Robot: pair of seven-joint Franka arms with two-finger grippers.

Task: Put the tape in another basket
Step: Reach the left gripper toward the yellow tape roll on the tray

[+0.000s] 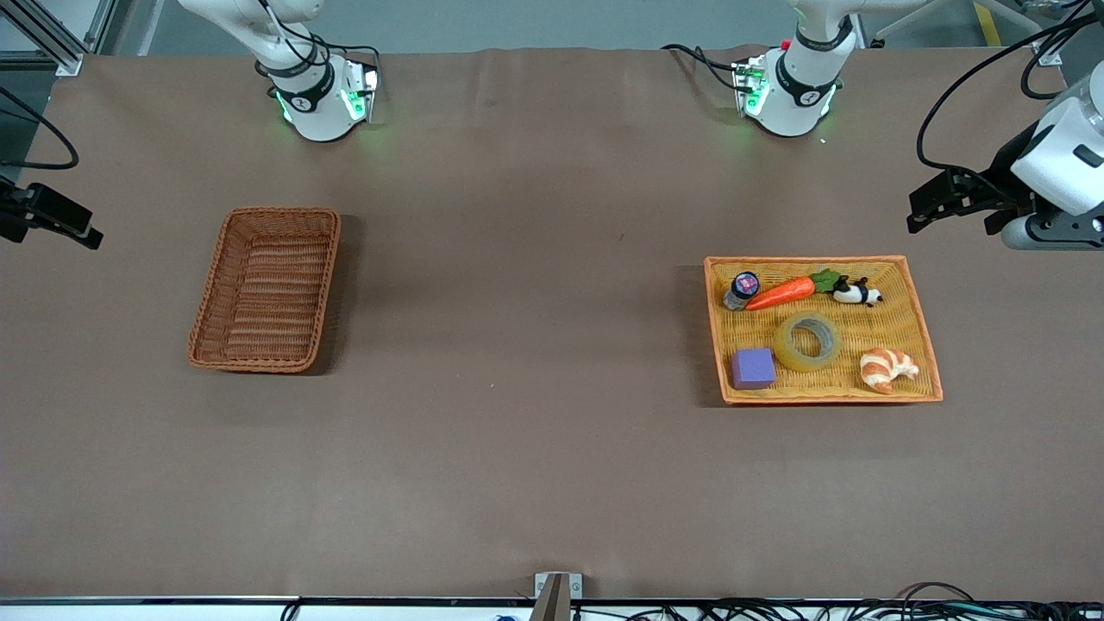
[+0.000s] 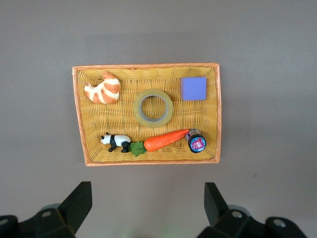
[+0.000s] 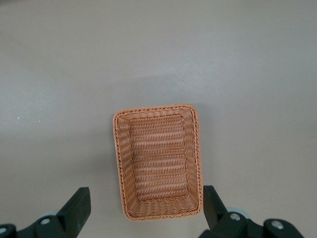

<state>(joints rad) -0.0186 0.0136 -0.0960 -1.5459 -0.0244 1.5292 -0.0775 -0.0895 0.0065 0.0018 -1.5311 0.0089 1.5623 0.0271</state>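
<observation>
The tape [image 1: 807,341], a translucent yellowish ring, lies flat in the middle of the lighter orange-yellow tray [image 1: 906,304]; it also shows in the left wrist view [image 2: 153,108]. The darker reddish-brown basket [image 1: 267,293] stands empty toward the right arm's end of the table and also shows in the right wrist view [image 3: 157,161]. My left gripper [image 1: 921,210] is open and empty, up over bare table beside the tray [image 2: 147,203]. My right gripper [image 1: 86,231] is open and empty, up over bare table beside the basket [image 3: 146,206].
In the tray with the tape lie a toy carrot [image 1: 780,293], a panda figure [image 1: 856,293], a small jar [image 1: 742,289], a purple cube [image 1: 753,368] and a croissant [image 1: 887,368]. Brown table stretches between tray and basket.
</observation>
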